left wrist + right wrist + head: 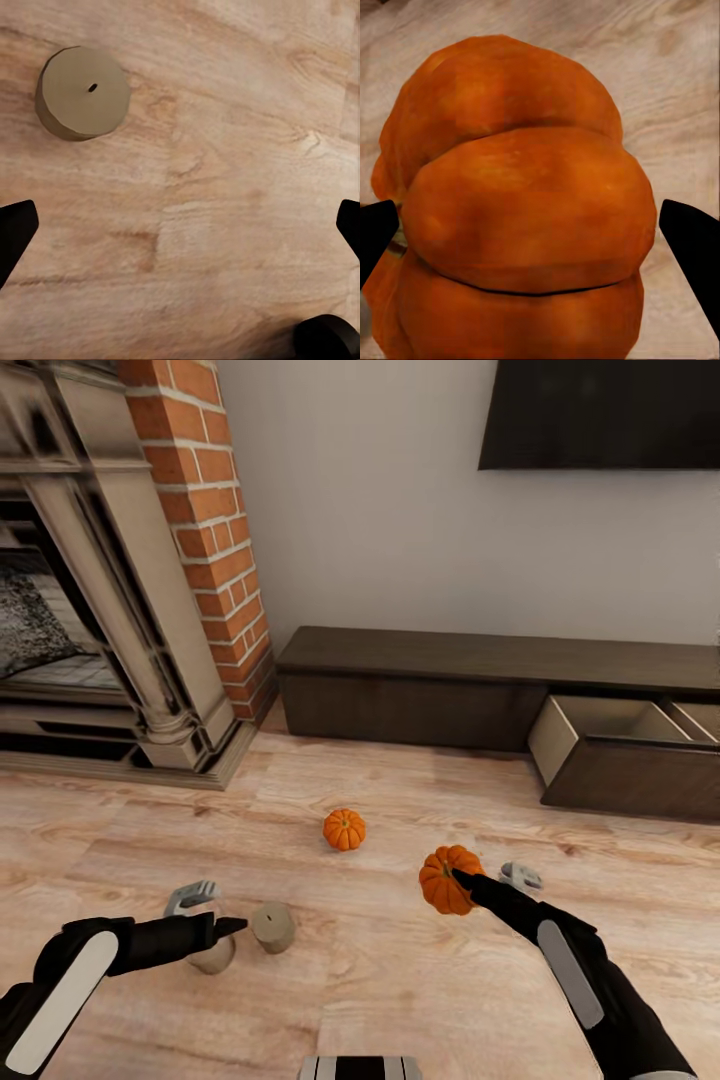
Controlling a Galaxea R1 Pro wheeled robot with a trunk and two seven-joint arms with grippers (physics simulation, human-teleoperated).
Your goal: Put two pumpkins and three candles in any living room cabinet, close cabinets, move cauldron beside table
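Observation:
One orange pumpkin [344, 829] sits on the wood floor in the head view. My right gripper [462, 880] is shut on the other pumpkin [445, 880], which looks lifted off the floor. In the right wrist view this pumpkin [525, 210] spans the gap between both black fingertips of the gripper [529, 232]. A tan candle [272, 927] stands beside my left gripper [222, 930], and a second candle [213, 957] is partly hidden under it. That left gripper [180, 225] is open over bare floor, with a candle [82, 92] off to one side. The dark-brown cabinet [420, 690] runs along the wall, one drawer [600, 725] pulled open.
A brick-and-stone fireplace [150, 610] fills the left side, its hearth step reaching onto the floor. A black TV [600, 410] hangs above the cabinet. Open plank floor lies between the pumpkins and the cabinet.

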